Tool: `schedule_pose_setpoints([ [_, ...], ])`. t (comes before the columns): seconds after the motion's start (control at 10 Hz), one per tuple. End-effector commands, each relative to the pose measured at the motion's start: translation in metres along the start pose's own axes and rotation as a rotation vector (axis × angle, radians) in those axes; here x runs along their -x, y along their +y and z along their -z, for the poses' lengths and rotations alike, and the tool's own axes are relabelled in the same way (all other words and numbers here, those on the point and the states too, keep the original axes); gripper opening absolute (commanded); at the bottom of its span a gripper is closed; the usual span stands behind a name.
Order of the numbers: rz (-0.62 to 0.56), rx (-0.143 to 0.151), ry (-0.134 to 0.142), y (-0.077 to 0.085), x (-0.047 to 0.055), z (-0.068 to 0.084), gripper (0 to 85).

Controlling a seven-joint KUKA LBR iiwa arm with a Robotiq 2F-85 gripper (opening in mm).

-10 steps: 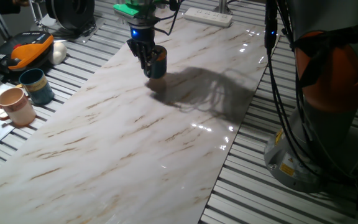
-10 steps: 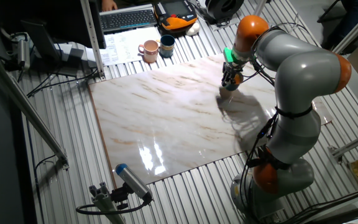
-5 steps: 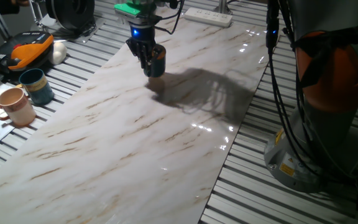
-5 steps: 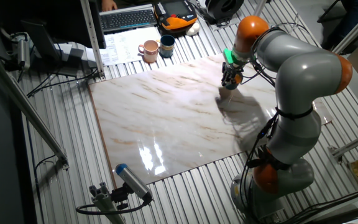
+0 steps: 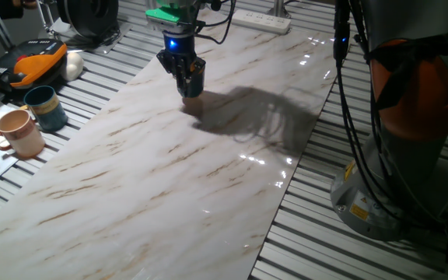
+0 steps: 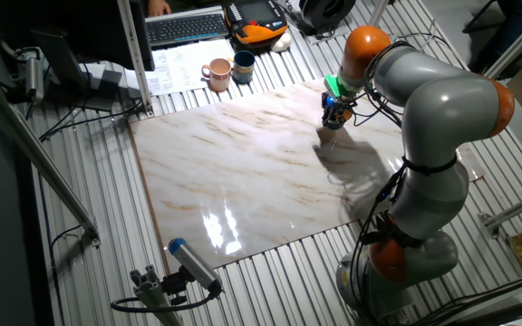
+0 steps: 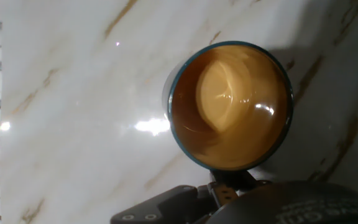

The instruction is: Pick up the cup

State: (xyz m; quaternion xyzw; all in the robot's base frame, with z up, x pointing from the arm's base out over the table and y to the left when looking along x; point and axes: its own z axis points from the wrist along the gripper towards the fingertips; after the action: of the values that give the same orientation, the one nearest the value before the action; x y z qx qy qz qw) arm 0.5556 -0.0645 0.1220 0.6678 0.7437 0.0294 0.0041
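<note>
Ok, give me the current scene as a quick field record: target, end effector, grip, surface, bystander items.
target: navy mug, orange-tan inside, upright
end effector: down at the mug, near the far edge of the marble board
grip: fingers at the mug's rim; closed on the mug
lift: bottom of mug hidden, contact with board unclear
bystanders: teal mug and pinkish-tan mug side by side off the board
other: orange-and-black device

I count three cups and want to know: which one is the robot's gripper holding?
The dark blue cup with the orange inside, in the gripper on the marble board. The teal mug and pinkish mug stand together off the board.
</note>
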Motion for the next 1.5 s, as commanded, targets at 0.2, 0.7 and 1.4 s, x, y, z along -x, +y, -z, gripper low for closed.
schedule_pose_setpoints([
  [0.2,0.01,0.003,0.004,-0.0001,-0.0007,-0.001,0.0],
  [0.7,0.177,-0.046,-0.023,0.0006,-0.0011,-0.0026,0.0],
  [1.4,0.397,-0.067,0.004,0.0022,-0.0002,-0.002,0.0],
])
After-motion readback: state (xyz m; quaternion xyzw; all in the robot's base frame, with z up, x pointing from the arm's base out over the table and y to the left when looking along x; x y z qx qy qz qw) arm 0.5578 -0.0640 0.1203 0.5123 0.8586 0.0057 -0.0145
